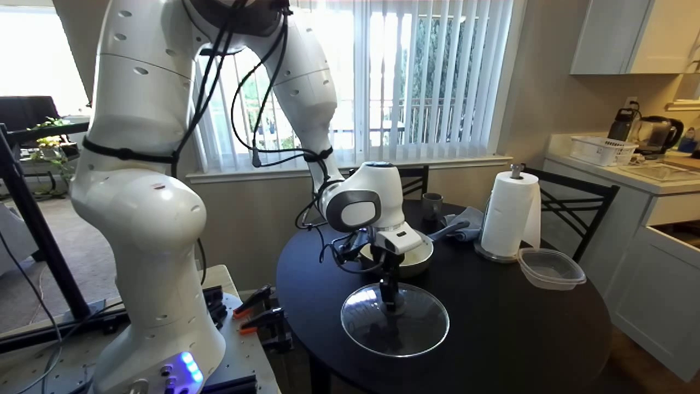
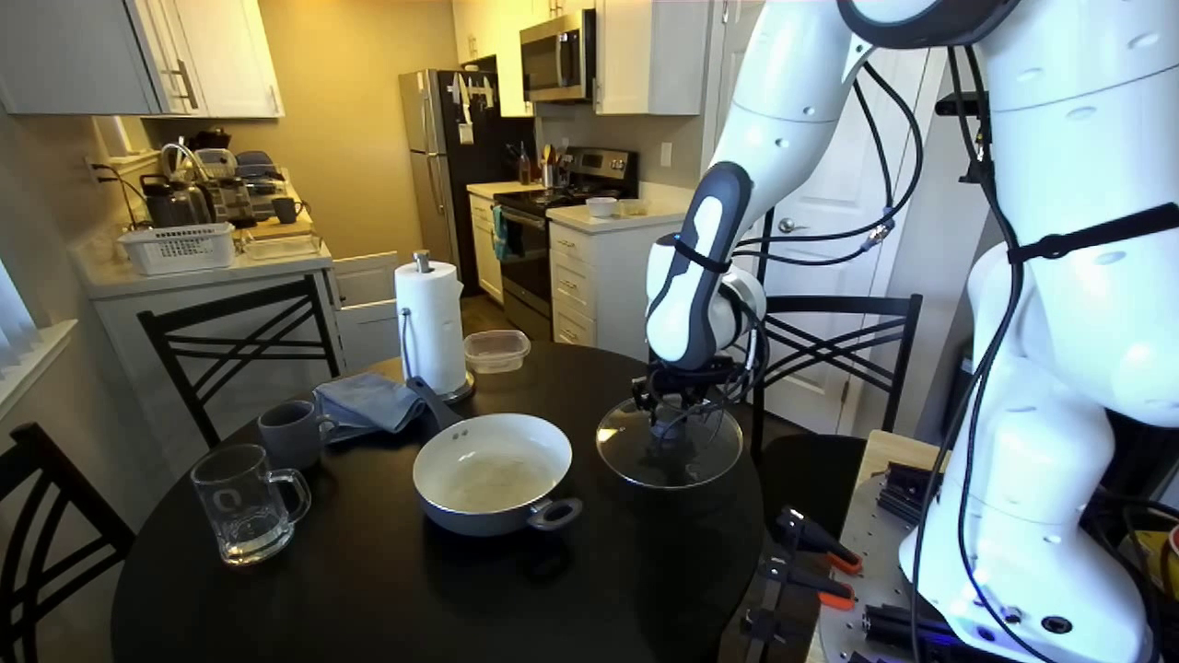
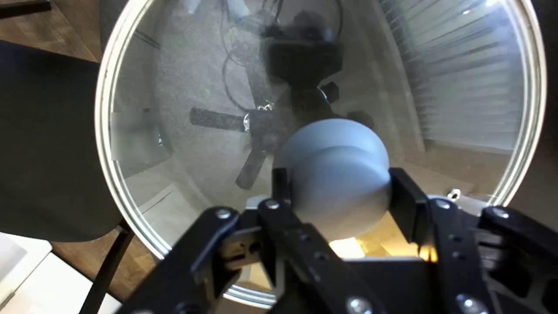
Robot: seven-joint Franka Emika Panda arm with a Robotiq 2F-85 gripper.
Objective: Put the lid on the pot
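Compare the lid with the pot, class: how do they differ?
The lid is clear glass; the pot is opaque, cream inside. The lid has a central knob; the pot has two handles. The gripper holds the lid's knob; the pot stands unheld on the table. Both are round.

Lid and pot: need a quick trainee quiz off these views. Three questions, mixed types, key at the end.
1. Fill in the blank: The claw grips the lid by its ____.

2. Multiple choice: What colour is the inside of the pot?
A) Black
B) Pale cream
C) Bright red

3. True or false: The lid sits on the pot.

Key
1. Knob; the wrist view shows a finger on either side of it.
2. B.
3. False; the lid is held apart from the pot, off to one side.
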